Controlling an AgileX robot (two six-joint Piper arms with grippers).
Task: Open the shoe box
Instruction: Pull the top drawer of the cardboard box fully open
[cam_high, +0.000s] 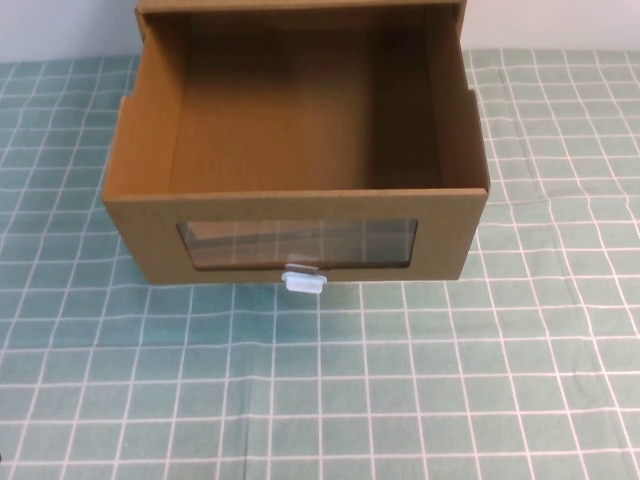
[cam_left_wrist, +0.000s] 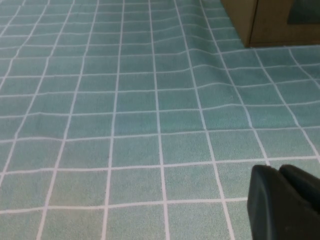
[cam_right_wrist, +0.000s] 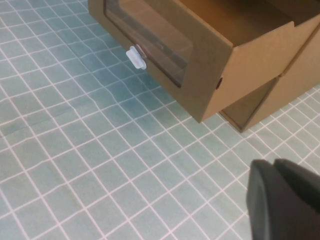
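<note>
The brown cardboard shoe box (cam_high: 150, 225) stands at the back middle of the table. Its drawer is pulled out toward me and is empty inside. The drawer's front has a clear window (cam_high: 300, 243) and a small white handle (cam_high: 302, 281) below it. Neither arm shows in the high view. In the right wrist view my right gripper (cam_right_wrist: 274, 165) is shut on nothing, hanging over the cloth off the drawer's front right corner (cam_right_wrist: 210, 95), well away from the handle (cam_right_wrist: 135, 57). In the left wrist view my left gripper (cam_left_wrist: 279, 171) is shut and empty over the cloth, far from the box corner (cam_left_wrist: 260, 22).
A green tablecloth with a white grid (cam_high: 320, 390) covers the table. The box's outer shell (cam_right_wrist: 292, 82) stands behind the drawer. A pale wall runs along the back edge (cam_high: 560, 25).
</note>
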